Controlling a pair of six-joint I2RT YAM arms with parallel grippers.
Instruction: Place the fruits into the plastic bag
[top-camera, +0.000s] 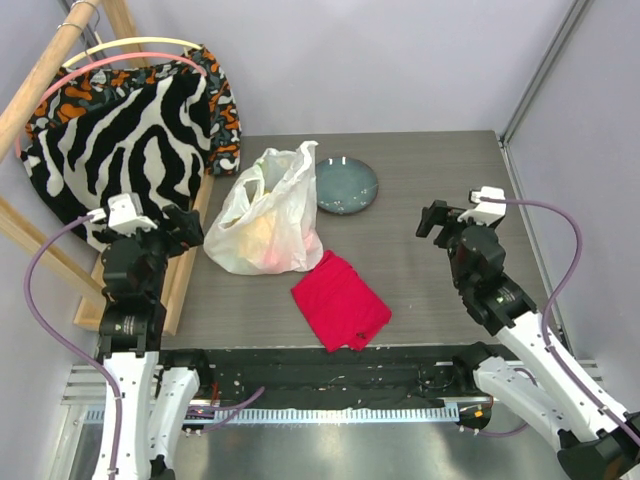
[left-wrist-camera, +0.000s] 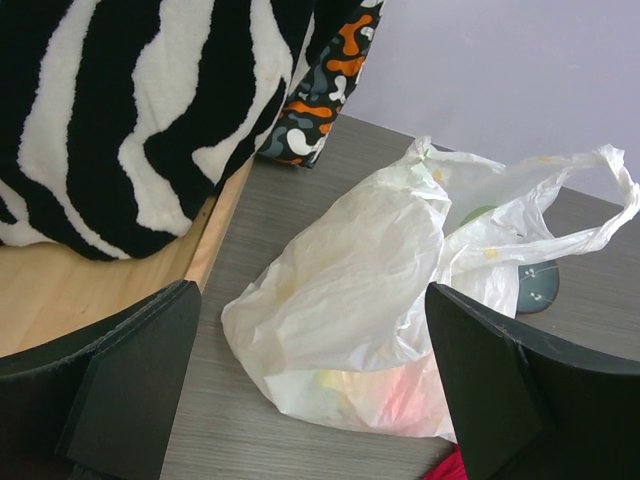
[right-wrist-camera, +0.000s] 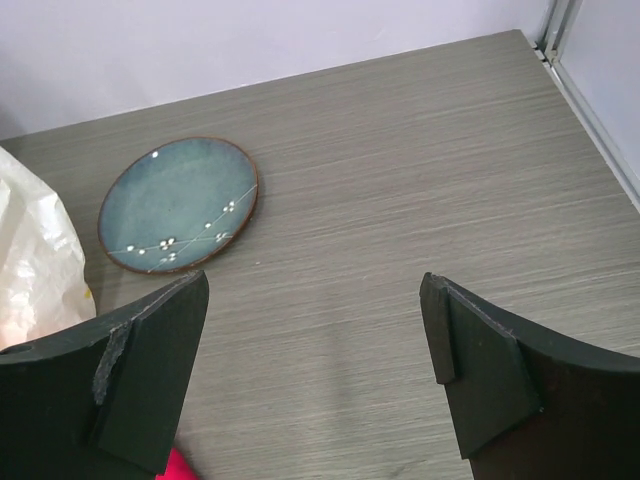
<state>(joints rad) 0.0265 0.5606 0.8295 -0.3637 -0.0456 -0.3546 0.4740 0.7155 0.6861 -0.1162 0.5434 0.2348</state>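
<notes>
Both my left gripper and my right gripper stand wide open and empty, one just left of the plastic bag, the other well right of it, and the fruits show dimly inside that bag.

Grey wood-grain table, plain lilac walls, wooden rack at left draped with zebra-striped fabric, even light.
</notes>
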